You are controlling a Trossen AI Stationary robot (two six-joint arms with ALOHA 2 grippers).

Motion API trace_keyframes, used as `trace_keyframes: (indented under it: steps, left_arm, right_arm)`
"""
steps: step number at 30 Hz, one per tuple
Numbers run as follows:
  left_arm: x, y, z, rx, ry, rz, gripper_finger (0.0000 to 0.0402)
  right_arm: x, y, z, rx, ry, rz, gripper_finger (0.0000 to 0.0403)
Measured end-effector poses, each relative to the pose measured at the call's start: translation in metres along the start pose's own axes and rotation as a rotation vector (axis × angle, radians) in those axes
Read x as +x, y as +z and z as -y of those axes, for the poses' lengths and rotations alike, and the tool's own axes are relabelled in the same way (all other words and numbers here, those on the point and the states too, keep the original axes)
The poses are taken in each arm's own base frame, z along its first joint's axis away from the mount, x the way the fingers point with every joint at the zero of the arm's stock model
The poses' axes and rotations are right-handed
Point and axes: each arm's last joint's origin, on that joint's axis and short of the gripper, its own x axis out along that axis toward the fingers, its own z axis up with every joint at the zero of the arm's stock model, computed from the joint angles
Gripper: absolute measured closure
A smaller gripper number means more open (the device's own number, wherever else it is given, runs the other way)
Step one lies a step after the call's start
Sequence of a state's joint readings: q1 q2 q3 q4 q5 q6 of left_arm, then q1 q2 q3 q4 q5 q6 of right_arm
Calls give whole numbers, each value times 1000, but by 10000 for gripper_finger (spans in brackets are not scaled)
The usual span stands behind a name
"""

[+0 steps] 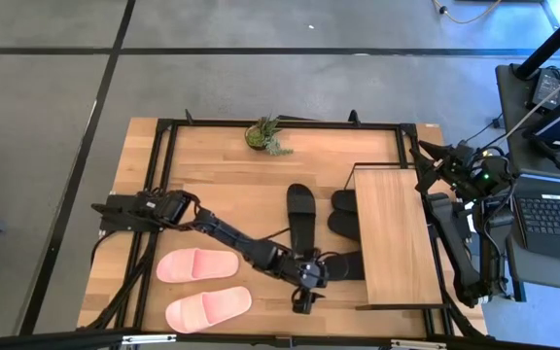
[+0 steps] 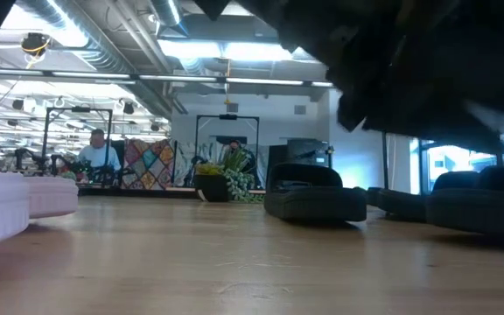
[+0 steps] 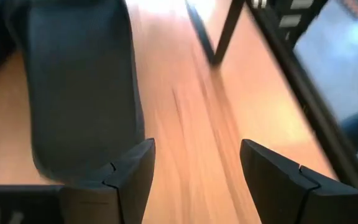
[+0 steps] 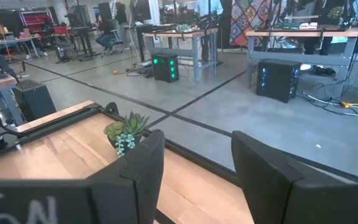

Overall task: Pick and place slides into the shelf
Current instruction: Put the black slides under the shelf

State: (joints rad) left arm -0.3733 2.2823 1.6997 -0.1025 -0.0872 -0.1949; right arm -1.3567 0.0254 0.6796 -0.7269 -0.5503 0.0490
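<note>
Slides: one matte black open-toe sandal (image 3: 79, 87) lies just beside the left claw (image 3: 194, 180), long axis running ahead; claw spread, empty.

No brand, label, number or sign is clearly legible in any view. One pale marking shows on the right gripper (image 4: 194, 180) housing at about 8 o'clock in its wrist view; characters resemble "6N", reading uncertain.

The high view looks straight down on the whole table (image 1: 212, 156). The low view sits at tabletop level, facing the room. Both, with the right wrist view, share the potted plant (image 1: 263, 135).
</note>
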Motion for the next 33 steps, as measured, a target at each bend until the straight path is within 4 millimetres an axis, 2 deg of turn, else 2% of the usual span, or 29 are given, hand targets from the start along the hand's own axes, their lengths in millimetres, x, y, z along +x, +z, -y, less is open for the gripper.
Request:
trace_keyframes:
  steps: [12, 20, 27, 30, 33]
  left_arm:
    - [12, -10, -11, 1, -31, -48, 175]
    - [20, -16, -26, -36, 54, -54, 175]
    - [22, -12, -47, -97, 115, -27, 175]
    - [22, -8, -49, -117, 94, 6, 175]
    - [22, -11, -49, -117, 58, -37, 175]
  right_arm:
    - [0, 0, 0, 0, 0, 0, 215]
    - [0, 0, 0, 0, 0, 0, 215]
    - [0, 0, 0, 0, 0, 0, 215]
    - [0, 0, 0, -1, 0, 0, 215]
    - [0, 0, 0, 0, 0, 0, 215]
